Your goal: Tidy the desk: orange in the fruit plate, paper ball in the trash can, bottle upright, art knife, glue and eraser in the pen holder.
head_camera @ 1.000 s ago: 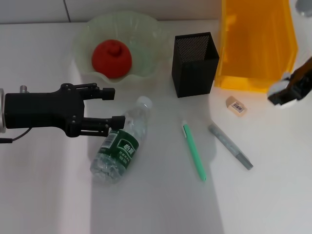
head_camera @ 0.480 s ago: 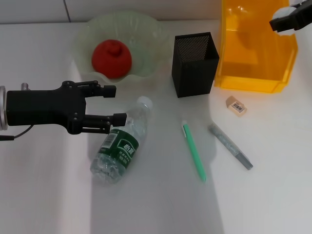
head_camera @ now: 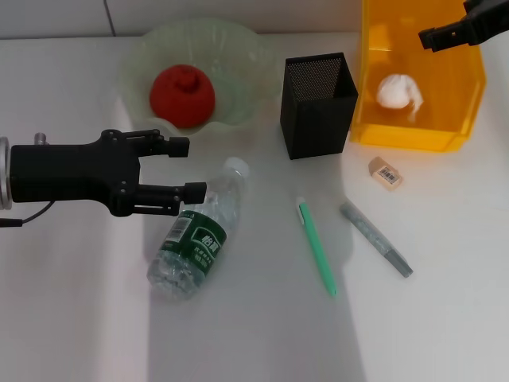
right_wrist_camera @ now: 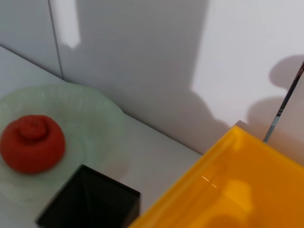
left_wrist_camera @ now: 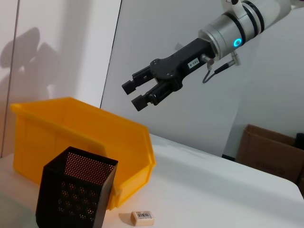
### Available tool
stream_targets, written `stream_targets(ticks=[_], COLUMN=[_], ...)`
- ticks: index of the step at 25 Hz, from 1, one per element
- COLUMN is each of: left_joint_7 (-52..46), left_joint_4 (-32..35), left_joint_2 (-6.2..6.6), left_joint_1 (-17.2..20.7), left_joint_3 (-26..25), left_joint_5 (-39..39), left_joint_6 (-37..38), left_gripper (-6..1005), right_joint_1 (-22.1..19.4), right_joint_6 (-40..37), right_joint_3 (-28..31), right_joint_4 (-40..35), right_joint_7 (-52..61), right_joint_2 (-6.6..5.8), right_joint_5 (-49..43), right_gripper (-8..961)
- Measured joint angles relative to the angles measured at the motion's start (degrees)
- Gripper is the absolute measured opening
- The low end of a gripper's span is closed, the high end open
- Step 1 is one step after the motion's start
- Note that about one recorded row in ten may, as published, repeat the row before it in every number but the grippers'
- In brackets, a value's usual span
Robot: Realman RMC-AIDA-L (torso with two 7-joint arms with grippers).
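Above the translucent orange-yellow trash can (head_camera: 417,87), the head view shows the right claw (head_camera: 429,37) spread and empty, with the crumpled white paper ball (head_camera: 397,92) inside the bin. The left claw (head_camera: 189,169) hangs spread beside the lying clear bottle (head_camera: 197,239). From the left wrist, the right claw (left_wrist_camera: 134,93) gapes over the bin, near the black mesh pen holder (left_wrist_camera: 75,194). The right wrist shows the red-orange orange (right_wrist_camera: 32,143) in the pale green fruit plate (right_wrist_camera: 90,114).

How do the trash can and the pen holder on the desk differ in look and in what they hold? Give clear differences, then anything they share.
The trash can is translucent orange-yellow plastic; the pen holder is black metal mesh. The trash can is clearly the wider and larger; the pen holder is a narrow square cup. The trash can holds the paper ball; nothing shows inside the pen holder. Both stand upright, open-topped, side by side at the desk's far edge.
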Motion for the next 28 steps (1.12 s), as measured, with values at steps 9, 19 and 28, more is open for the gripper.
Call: stream_targets(ticks=[9,19,28], left_joint_7=[-9.86,-42.94,-67.47], left_joint_4=[4.85,24.73,25.81], left_joint_2=[0.58,-3.87,-4.7], left_joint_1=[-0.25,-6.56,-12.6], left_joint_3=[-0.05,2.24,16.66], left_joint_5=[2.72,25.72,33.35], left_joint_6=[-1.66,-5.3,-10.35], left_gripper=[840,840,841], right_joint_1=[-16.58,-22.28,-22.54], right_joint_6=[-9.23,-22.69,-20.42], right_joint_3=[3.48,9.79,12.04], right_joint_4=[-7.6,31.49,44.52], right_joint_7=[-12.49,-44.44,-52.75], right_joint_2=[-0.04,-1.42,-2.8], right_joint_5=[32.84,45.91,45.38], right_gripper=[852,851,851])
